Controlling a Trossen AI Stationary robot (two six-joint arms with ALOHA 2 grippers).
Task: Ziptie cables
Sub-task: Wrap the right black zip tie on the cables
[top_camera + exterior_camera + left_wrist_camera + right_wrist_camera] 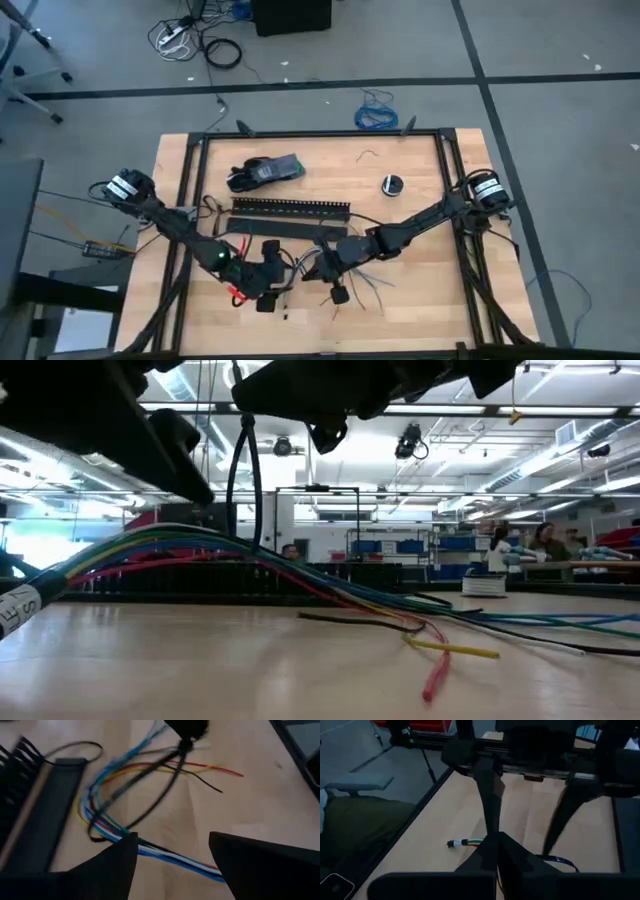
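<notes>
Cables (pixel 365 283) lie fanned on the desk (pixel 420 300) near its front middle, just near of the black slotted channel (pixel 290 207). Left hand (pixel 172 852) hovers over them, fingers apart. Right hand (pixel 500 851) is pinched together on a black ziptie (pixel 150 802).

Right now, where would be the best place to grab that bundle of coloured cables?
Probably mid-bundle, where the cables run tight together, not at the splayed ends. Come straight down from above, fingers across the run: they arch up off the table, beside the black slotted channel.
</notes>
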